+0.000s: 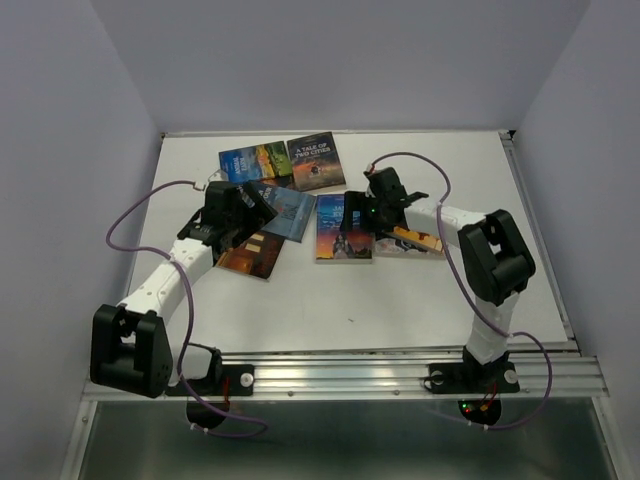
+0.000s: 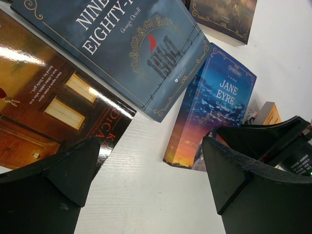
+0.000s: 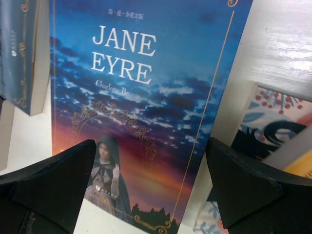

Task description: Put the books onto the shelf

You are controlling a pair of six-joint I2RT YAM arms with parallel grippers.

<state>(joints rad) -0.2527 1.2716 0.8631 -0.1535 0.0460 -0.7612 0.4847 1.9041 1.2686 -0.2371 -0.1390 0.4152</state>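
Several books lie flat in a loose cluster on the white table point(image 1: 420, 300). The blue Jane Eyre point(image 1: 343, 230) point(image 3: 141, 87) is in the middle, with my right gripper point(image 1: 362, 207) point(image 3: 151, 146) open just above its cover. A grey-blue Nineteen Eighty-Four point(image 1: 287, 210) point(image 2: 131, 44) overlaps a dark brown book point(image 1: 250, 256) point(image 2: 48, 107). My left gripper point(image 1: 248, 208) point(image 2: 151, 151) hovers open over the brown book and Nineteen Eighty-Four. A floral book point(image 1: 410, 240) point(image 3: 273, 122) lies under the right arm. The shelf is out of view.
Two more books, a blue-orange one point(image 1: 255, 163) and A Tale of Two Cities point(image 1: 316, 160), lie at the back. Grey walls close in the table's back and sides. A metal rail point(image 1: 350, 375) runs along the near edge. Purple cables point(image 1: 130, 215) loop beside both arms.
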